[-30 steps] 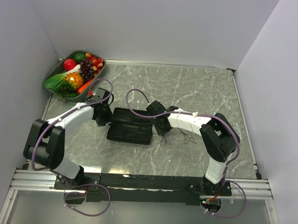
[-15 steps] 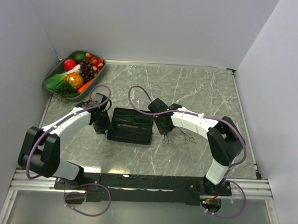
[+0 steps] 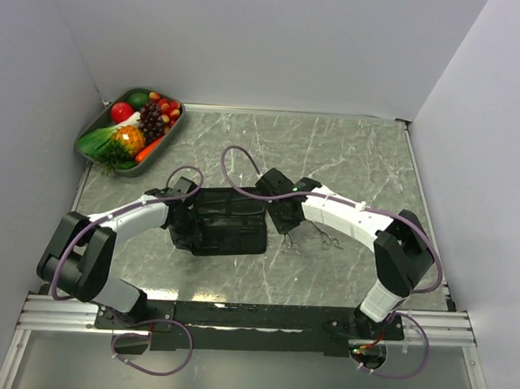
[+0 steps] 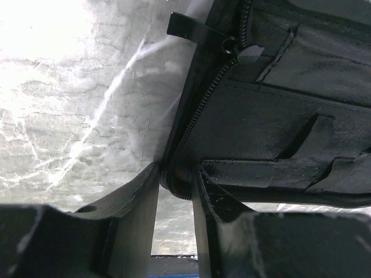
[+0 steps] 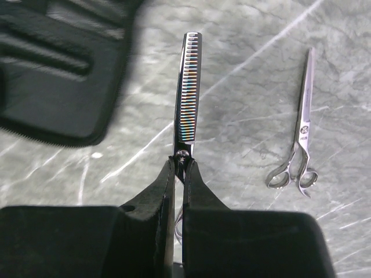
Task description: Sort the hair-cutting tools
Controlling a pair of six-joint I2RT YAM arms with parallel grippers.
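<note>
Marble tabletop (image 3: 358, 156) between white walls (image 3: 268, 47) bears plain scissors (image 5: 302, 134).

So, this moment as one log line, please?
left gripper: part open at black fabric pouch's zip edge | right gripper: holds silver toothed scissors

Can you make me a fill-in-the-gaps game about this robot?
The right arm's fingers hold the silver toothed scissors; the plain silver scissors lie on the marble ___. The left arm's fingers stand apart at the black fabric pouch's ___ edge. The grey tray of toy fruit sits at the far ___ corner.
Missing: table; zipped; left.
</note>
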